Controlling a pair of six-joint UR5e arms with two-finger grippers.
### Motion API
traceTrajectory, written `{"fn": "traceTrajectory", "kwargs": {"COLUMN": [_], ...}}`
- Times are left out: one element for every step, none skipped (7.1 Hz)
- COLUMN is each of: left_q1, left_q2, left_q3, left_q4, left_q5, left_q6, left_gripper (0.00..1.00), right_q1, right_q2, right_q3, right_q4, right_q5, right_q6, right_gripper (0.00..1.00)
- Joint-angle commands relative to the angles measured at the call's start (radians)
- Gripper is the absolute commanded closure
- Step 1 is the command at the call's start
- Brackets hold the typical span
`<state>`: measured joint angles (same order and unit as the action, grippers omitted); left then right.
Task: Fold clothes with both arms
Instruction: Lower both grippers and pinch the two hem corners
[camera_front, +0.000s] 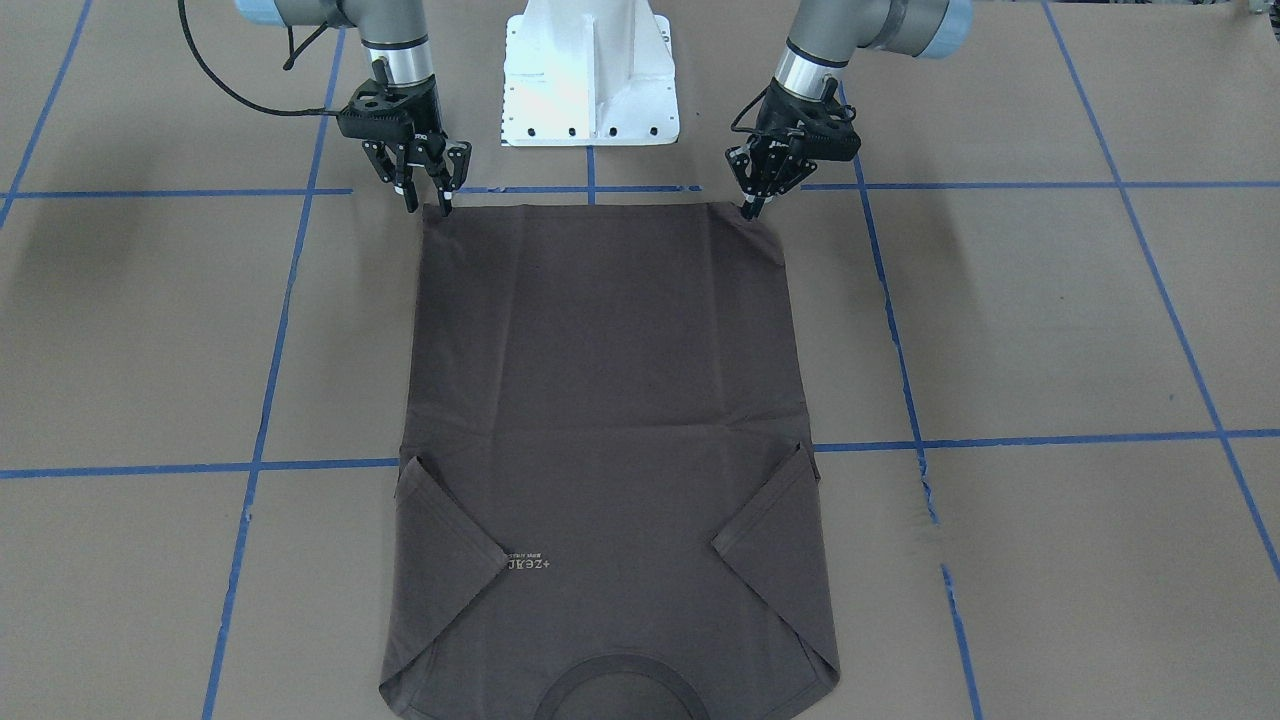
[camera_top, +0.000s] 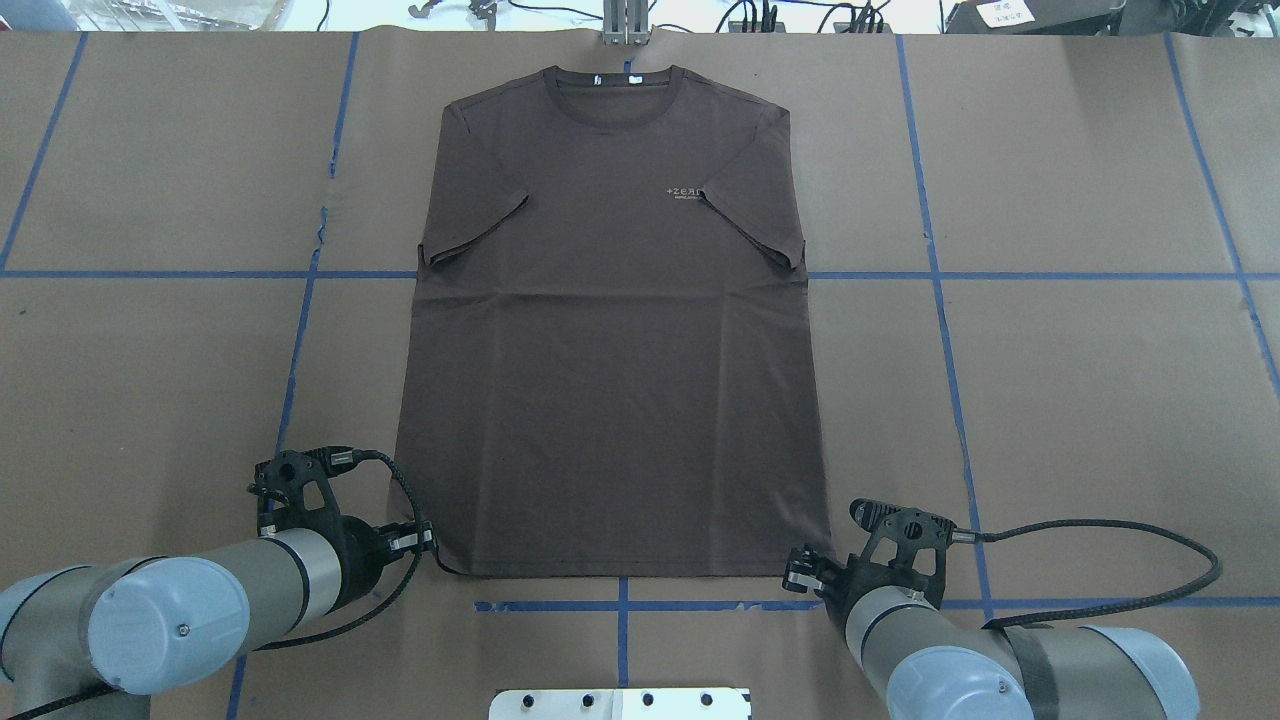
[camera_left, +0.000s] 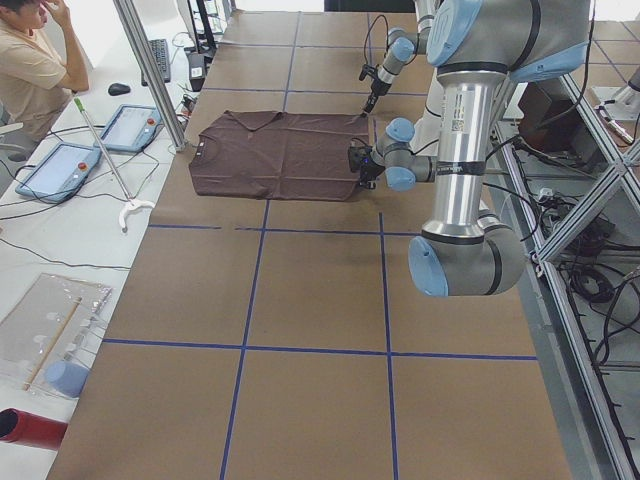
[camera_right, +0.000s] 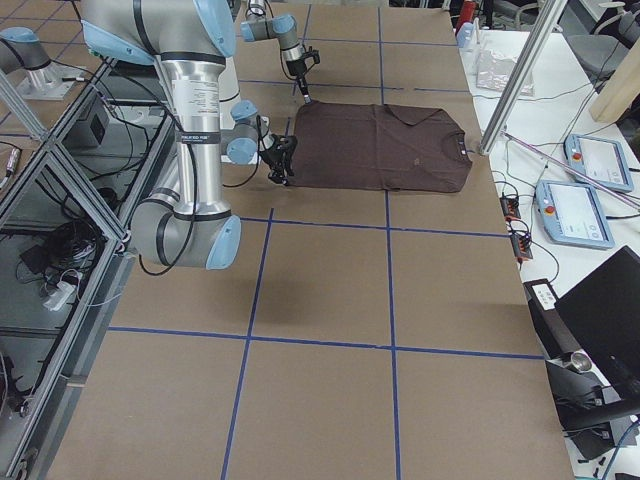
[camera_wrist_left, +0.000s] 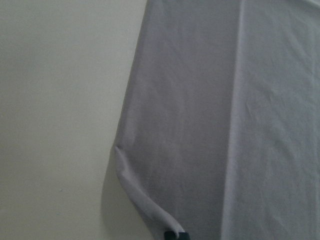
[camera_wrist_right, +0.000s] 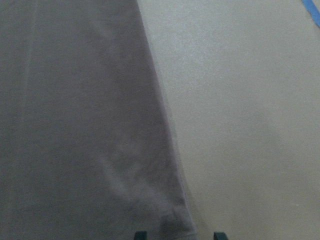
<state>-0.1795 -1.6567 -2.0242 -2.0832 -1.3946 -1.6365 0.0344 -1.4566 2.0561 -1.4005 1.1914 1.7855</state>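
The dark brown T-shirt (camera_top: 610, 380) lies flat, front up, on the brown table. Its collar (camera_top: 612, 90) points away from the robot and both sleeves are folded in over the chest. My left gripper (camera_front: 752, 208) is shut on the hem corner nearest it. In the left wrist view that corner (camera_wrist_left: 145, 200) curls up off the table. My right gripper (camera_front: 428, 203) stands open at the other hem corner, and in its wrist view the corner (camera_wrist_right: 170, 220) lies between its two fingertips.
The white pedestal base (camera_front: 590, 75) stands just behind the hem. Blue tape lines (camera_top: 940, 275) grid the brown table cover. A person (camera_left: 30, 70) sits beyond the collar end, beside tablets (camera_left: 130, 128) and cables. An aluminium post (camera_left: 150, 70) rises near the collar.
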Motion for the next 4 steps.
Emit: {"fn": "traceTrajectory", "kwargs": {"left_q1": [-0.002, -0.002, -0.002, -0.002], "left_q2": [0.0, 0.002, 0.002, 0.003], "left_q3": [-0.001, -0.001, -0.001, -0.001], "left_q4": [0.002, 0.002, 0.002, 0.002], "left_q5": [0.002, 0.002, 0.002, 0.002], "left_q6": [0.0, 0.0, 0.0, 0.0], "left_gripper": [1.0, 1.0, 1.0, 1.0], "right_q1": [-0.001, -0.001, -0.002, -0.001], "right_q2": [0.002, 0.002, 0.002, 0.002], "right_q3": [-0.004, -0.004, -0.007, -0.007], "right_q4": [0.0, 0.002, 0.0, 0.0], "right_q5": [0.001, 0.002, 0.004, 0.002], "right_q6": [0.0, 0.0, -0.002, 0.0], "right_gripper": [0.55, 0.96, 1.0, 1.0]}}
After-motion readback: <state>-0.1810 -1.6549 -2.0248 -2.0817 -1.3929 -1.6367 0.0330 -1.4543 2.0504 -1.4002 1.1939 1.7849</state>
